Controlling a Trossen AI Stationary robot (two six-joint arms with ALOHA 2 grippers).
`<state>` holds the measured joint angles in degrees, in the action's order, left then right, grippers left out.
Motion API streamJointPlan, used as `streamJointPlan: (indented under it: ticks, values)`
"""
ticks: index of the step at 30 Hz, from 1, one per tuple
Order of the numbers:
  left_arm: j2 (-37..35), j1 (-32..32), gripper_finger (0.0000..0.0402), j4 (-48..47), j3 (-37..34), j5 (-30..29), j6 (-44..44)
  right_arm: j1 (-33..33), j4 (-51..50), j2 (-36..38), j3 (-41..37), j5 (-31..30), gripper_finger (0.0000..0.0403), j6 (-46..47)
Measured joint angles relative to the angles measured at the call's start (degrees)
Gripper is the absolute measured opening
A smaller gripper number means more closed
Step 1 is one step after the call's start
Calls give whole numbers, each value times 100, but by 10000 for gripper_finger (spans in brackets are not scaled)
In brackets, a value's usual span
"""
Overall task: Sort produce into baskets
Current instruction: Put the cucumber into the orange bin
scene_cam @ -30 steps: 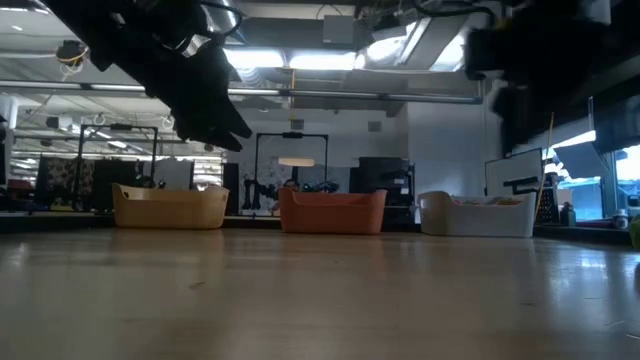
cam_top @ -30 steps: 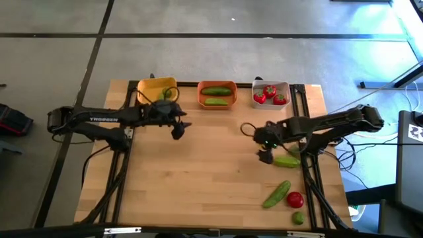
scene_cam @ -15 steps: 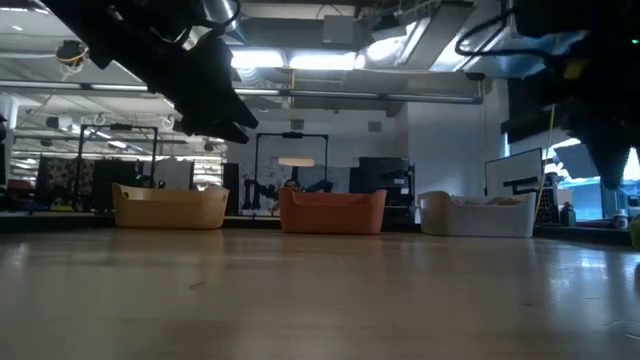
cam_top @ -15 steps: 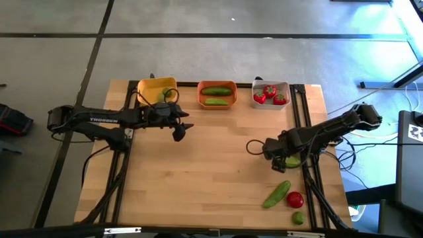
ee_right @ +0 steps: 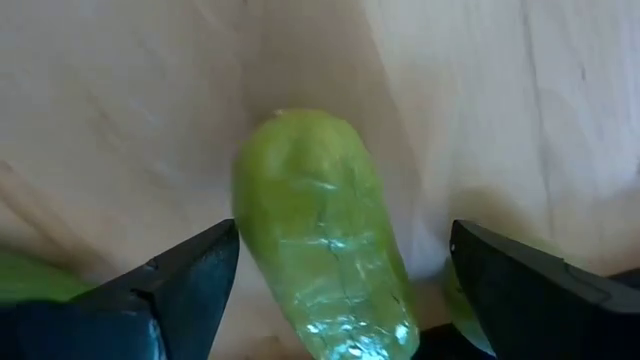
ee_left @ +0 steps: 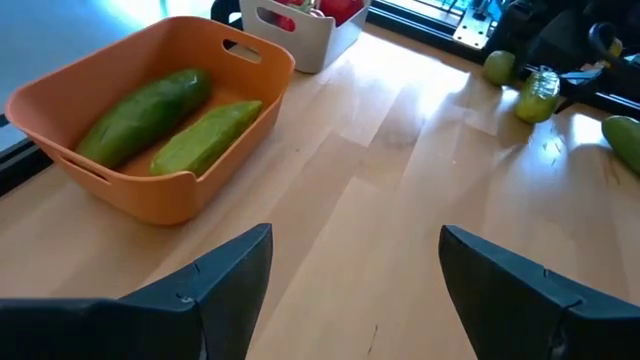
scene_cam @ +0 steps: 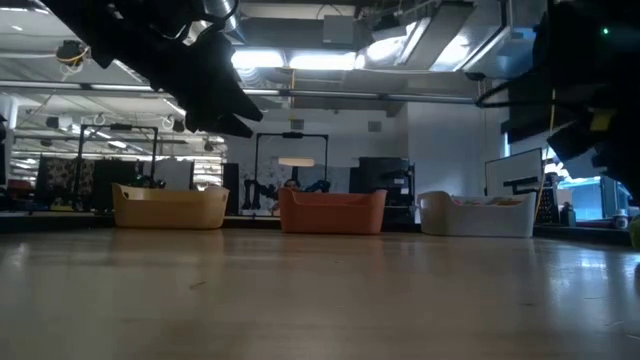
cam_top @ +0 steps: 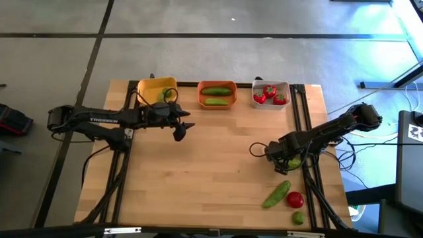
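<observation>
Right hand (cam_top: 283,162) lowered — open | cucumber (ee_right: 320,240) glossy green, between fingers

Two dark six-joint arms with black cabling

The left arm (cam_top: 99,121) carries white lettering along its link; the right arm (cam_top: 330,132) trails looped black cables, and both end in matte black wedge-shaped fingers (ee_left: 230,275).

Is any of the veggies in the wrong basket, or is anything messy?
Nothing looks wrong. The orange basket holds only cucumbers, the white basket only tomatoes, and the yellow basket one lime. Some produce still lies loose near the table's right edge, including the cucumber that the open right end effector straddles.
</observation>
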<state>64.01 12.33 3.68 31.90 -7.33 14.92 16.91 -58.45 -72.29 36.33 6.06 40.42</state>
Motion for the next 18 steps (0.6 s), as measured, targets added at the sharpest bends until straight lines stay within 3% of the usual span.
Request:
streamJointPlan:
  ticks: [5,14,18]
  values:
    - [0,3,281,0,0,0,2,0,159,0,-171,105,303,-33]
    - [0,3,281,0,0,0,0,-3,436,4,-263,103,167,-134]
    - [0,3,281,11,-12,0,-37,-4,462,0,-146,-16,137,-300]
